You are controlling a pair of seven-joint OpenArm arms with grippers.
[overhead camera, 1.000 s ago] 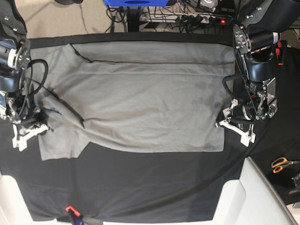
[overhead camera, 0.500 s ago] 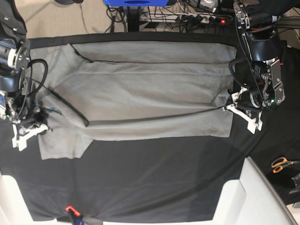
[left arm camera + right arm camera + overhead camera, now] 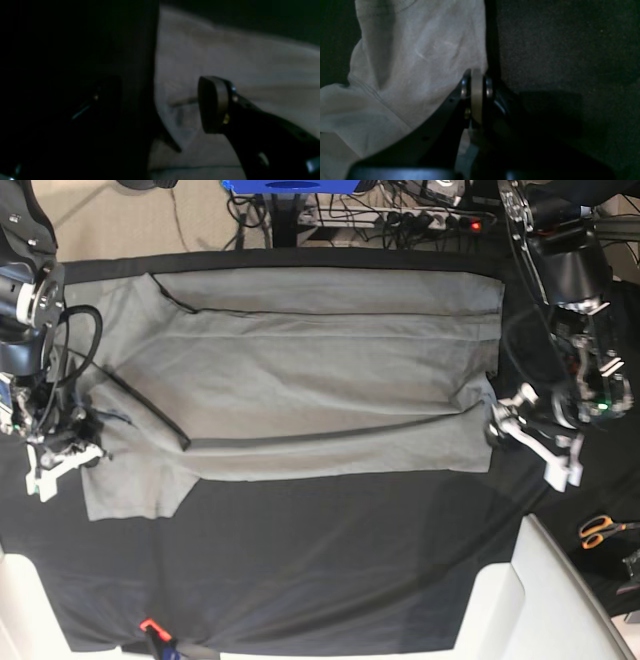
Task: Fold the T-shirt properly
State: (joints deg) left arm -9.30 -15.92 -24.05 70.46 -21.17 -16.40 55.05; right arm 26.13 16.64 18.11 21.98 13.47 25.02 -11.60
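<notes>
The light-grey T-shirt (image 3: 320,370) lies spread on the black table cover (image 3: 330,570), with its lower part folded up along a long crease. My left gripper (image 3: 530,442) hangs just off the shirt's right edge. In the left wrist view the left gripper (image 3: 160,105) is open, both pads (image 3: 212,105) showing and only the grey T-shirt (image 3: 250,62) beyond the gap. My right gripper (image 3: 70,460) sits at the sleeve on the shirt's left side. In the right wrist view the right gripper (image 3: 476,95) is shut on the edge of the T-shirt (image 3: 407,62).
Orange-handled scissors (image 3: 600,530) lie at the right edge. White moulded panels (image 3: 560,600) flank the table's front corners. Cables and a power strip (image 3: 410,220) run behind the table's back edge.
My left gripper drew the shirt's right hem up over the body, then opened, let the cloth go and moved off to the right. The right gripper stayed shut in place.
</notes>
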